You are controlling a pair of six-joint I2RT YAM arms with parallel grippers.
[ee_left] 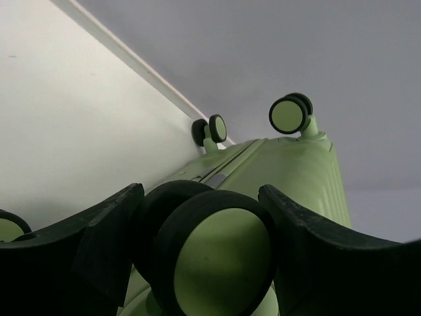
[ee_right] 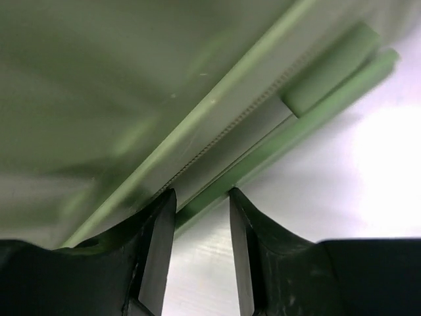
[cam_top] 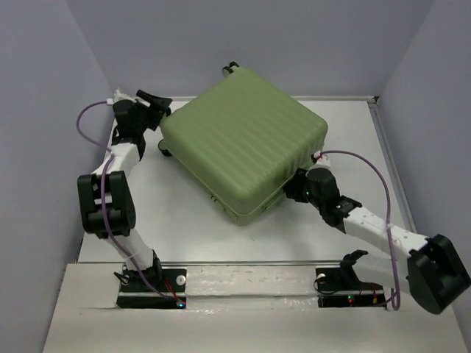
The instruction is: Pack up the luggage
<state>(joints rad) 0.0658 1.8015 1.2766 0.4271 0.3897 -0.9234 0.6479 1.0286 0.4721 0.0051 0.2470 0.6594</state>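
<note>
Your luggage (cam_top: 246,143) lies shut mid-table (cam_top: 184,213), ribbed shell up. Left gripper (ee_left: 200,194) gapes wide, straddling a left-side wheel (ee_left: 217,257). Right gripper (ee_right: 201,194), barely parted, noses the near-right zip seam, gripping nothing.

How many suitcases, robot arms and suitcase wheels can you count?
Suitcase: 1
Robot arms: 2
Wheels: 4, counting a twin pair as one
Total: 7
</note>
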